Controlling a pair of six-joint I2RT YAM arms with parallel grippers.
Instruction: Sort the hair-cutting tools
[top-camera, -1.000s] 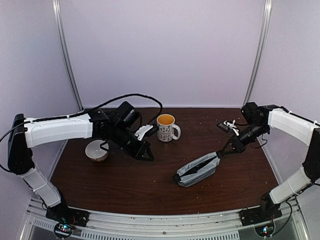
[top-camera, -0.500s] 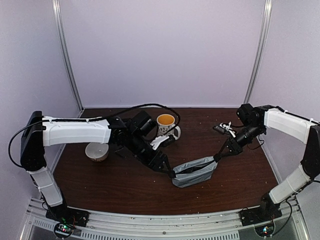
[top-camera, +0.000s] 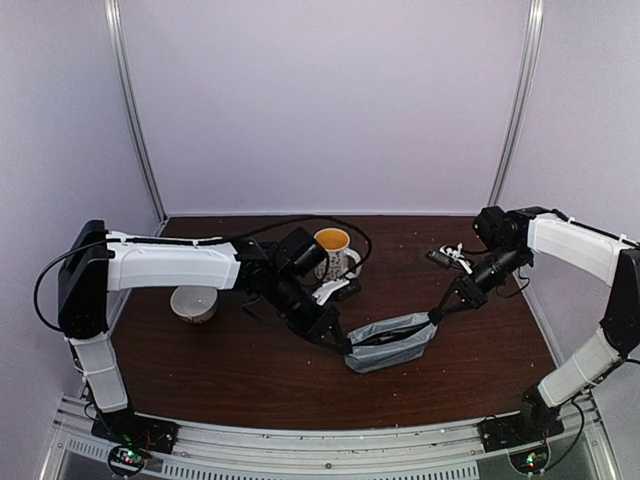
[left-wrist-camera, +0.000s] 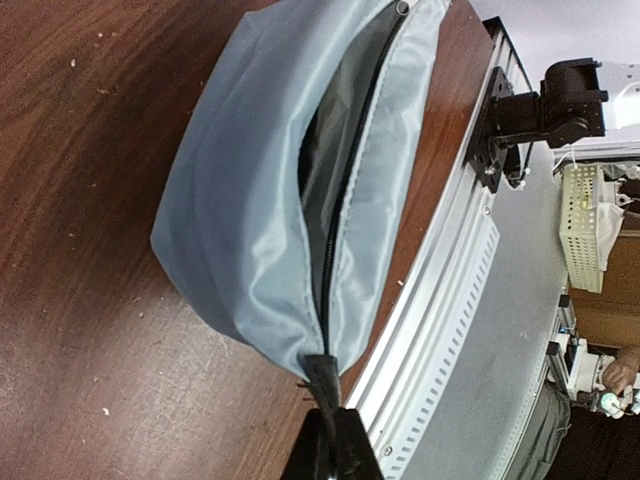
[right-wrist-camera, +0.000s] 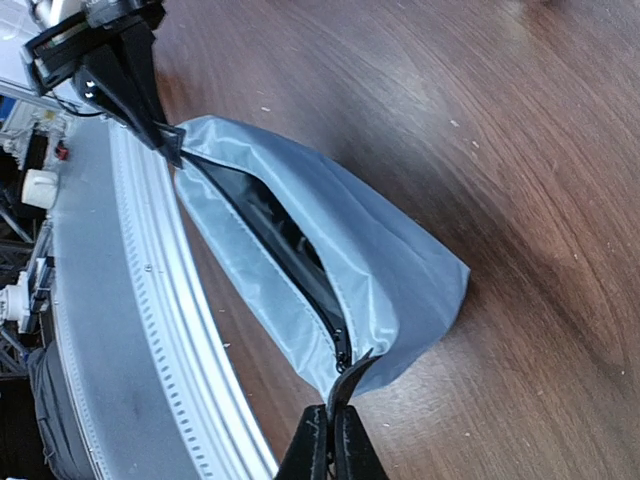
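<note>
Clamped tight on opposite ends of pouch (top-camera: 392, 342): left gripper (left-wrist-camera: 330, 448) on one tab, right gripper (right-wrist-camera: 330, 440) on the other. Stretched lengthwise between them, zip (left-wrist-camera: 335, 230) gaping. Tools nowhere on view; likely inside, hidden in dark gap. Equally near either arm.

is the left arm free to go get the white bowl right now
Probably not yet. The left gripper is shut on the end tab of the grey pouch, so it must let go first. The white bowl itself sits uncovered, close beside that arm.
</note>
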